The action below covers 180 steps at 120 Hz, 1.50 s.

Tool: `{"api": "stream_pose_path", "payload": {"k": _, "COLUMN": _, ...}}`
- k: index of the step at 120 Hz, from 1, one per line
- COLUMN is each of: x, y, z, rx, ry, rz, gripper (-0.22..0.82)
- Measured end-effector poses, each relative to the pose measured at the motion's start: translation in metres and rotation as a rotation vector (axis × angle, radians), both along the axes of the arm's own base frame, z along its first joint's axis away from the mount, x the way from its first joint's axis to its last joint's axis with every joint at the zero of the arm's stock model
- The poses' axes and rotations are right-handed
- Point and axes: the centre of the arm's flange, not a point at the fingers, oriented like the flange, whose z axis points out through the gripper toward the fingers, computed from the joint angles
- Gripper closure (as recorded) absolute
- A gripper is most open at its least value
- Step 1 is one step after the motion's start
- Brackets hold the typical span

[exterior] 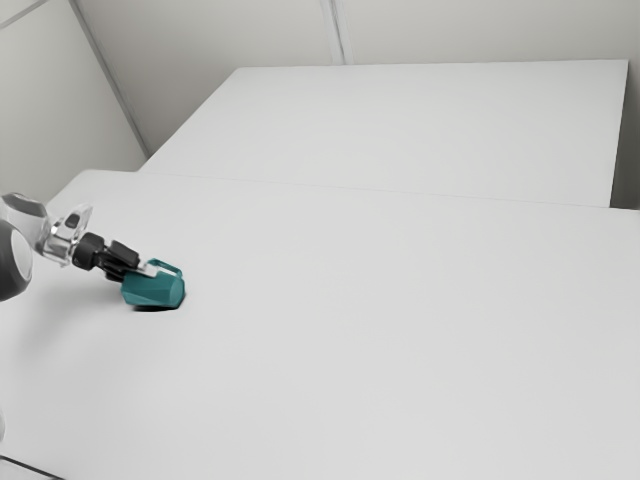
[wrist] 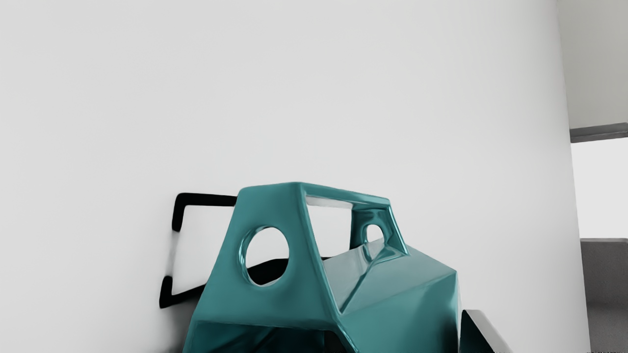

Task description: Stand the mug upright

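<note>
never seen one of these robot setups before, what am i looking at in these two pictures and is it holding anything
The machine is a single robot arm with a black gripper at its end, working at a white table. It's a computer simulation, not a photo.

The exterior view is taken from beside the arm, which comes in from that view's left. The wrist view comes from a camera on the arm's hand, looking closely past the mug.

The one object being handled is a teal, angular mug. It is tipped on its side, its handle uppermost and its open end toward the hand.

The gripper is right at the mug, but I can't tell from these pictures whether it has a hold.
</note>
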Motion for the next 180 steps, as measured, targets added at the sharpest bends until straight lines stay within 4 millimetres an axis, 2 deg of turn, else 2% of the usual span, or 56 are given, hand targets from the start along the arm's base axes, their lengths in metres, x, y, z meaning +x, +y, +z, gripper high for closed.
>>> {"api": "stream_pose_path", "payload": {"k": 9, "x": -0.001, "y": -0.001, "z": 0.000, "rx": -0.009, "ry": -0.012, "rz": -0.006, "gripper": 0.57}}
{"api": "stream_pose_path", "payload": {"k": 36, "x": -0.003, "y": -0.008, "z": 0.018, "rx": -0.021, "ry": -0.055, "rz": -0.036, "gripper": 0.70}}
{"api": "stream_pose_path", "payload": {"k": 61, "x": -0.005, "y": -0.026, "z": 0.070, "rx": -0.003, "ry": -0.132, "rz": -0.076, "gripper": 0.75}}
{"api": "stream_pose_path", "payload": {"k": 72, "x": 0.005, "y": -0.049, "z": 0.099, "rx": 0.035, "ry": -0.164, "rz": -0.139, "gripper": 0.76}}
{"api": "stream_pose_path", "payload": {"k": 87, "x": 0.021, "y": -0.098, "z": 0.161, "rx": 0.226, "ry": -0.177, "rz": -0.299, "gripper": 0.77}}
{"api": "stream_pose_path", "payload": {"k": 95, "x": 0.033, "y": -0.132, "z": 0.177, "rx": 0.340, "ry": -0.160, "rz": -0.391, "gripper": 0.77}}
{"api": "stream_pose_path", "payload": {"k": 103, "x": 0.046, "y": -0.164, "z": 0.184, "rx": 0.449, "ry": -0.138, "rz": -0.464, "gripper": 0.77}}
{"api": "stream_pose_path", "payload": {"k": 120, "x": 0.067, "y": -0.215, "z": 0.188, "rx": 0.659, "ry": -0.087, "rz": -0.545, "gripper": 0.78}}
{"api": "stream_pose_path", "payload": {"k": 145, "x": 0.054, "y": -0.274, "z": 0.161, "rx": 0.864, "ry": -0.041, "rz": -0.546, "gripper": 0.79}}
{"api": "stream_pose_path", "payload": {"k": 160, "x": 0.043, "y": -0.292, "z": 0.135, "rx": 0.928, "ry": -0.043, "rz": -0.484, "gripper": 0.79}}
{"api": "stream_pose_path", "payload": {"k": 180, "x": 0.042, "y": -0.307, "z": 0.115, "rx": 0.956, "ry": -0.045, "rz": -0.380, "gripper": 0.79}}
